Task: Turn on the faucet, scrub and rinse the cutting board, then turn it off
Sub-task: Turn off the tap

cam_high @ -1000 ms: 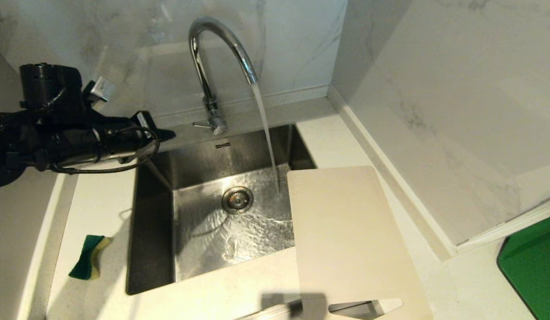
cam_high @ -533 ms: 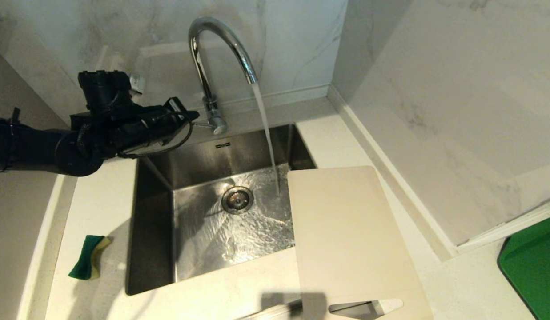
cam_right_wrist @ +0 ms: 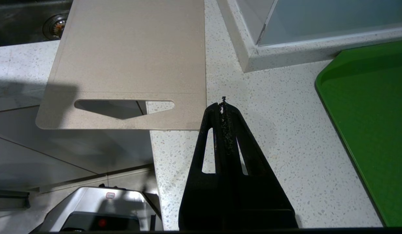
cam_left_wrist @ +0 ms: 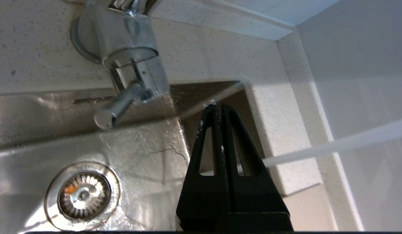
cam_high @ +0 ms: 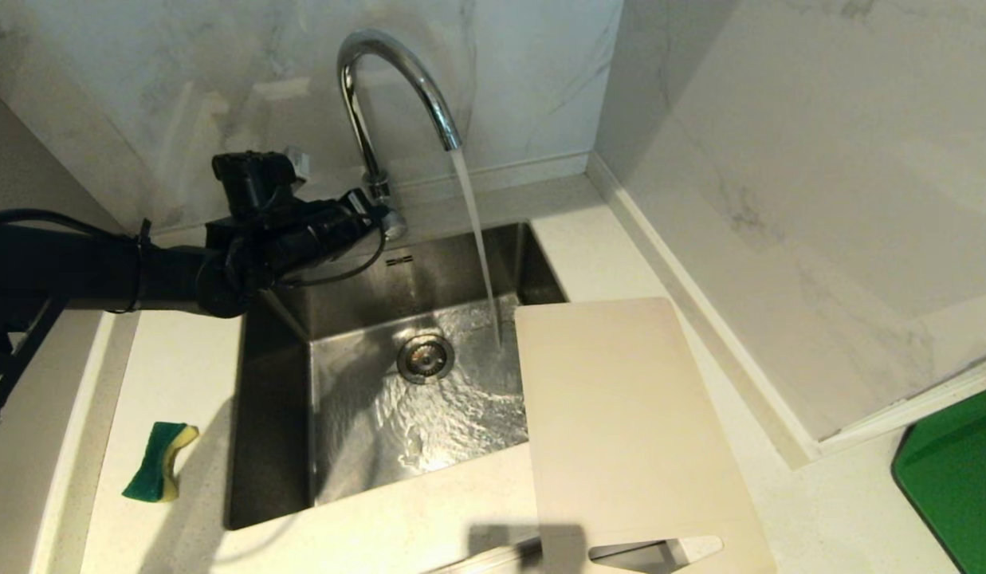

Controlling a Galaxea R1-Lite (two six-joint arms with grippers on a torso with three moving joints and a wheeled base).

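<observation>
Chrome is gleaming on the faucet (cam_high: pixel 389 88), whose side lever (cam_left_wrist: pixel 118 107) is sitting just beside the left gripper (cam_high: pixel 379 209); its fingers (cam_left_wrist: pixel 217 130) are pressed together, gripping nothing. Water is already running into the sink (cam_high: pixel 277 414), so nudging that lever looks like the step in hand: a closed tip pushing squarely, gently, without slipping off. The right gripper (cam_right_wrist: pixel 223 107), likewise closed and empty, is hanging over the counter (cam_right_wrist: pixel 285 146) beside the cutting board (cam_high: pixel 620 414), which is overhanging the sink's edge. Counting: one faucet, one cutting board, one sponge (cam_high: pixel 159 461), one green board (cam_high: pixel 955 470).
</observation>
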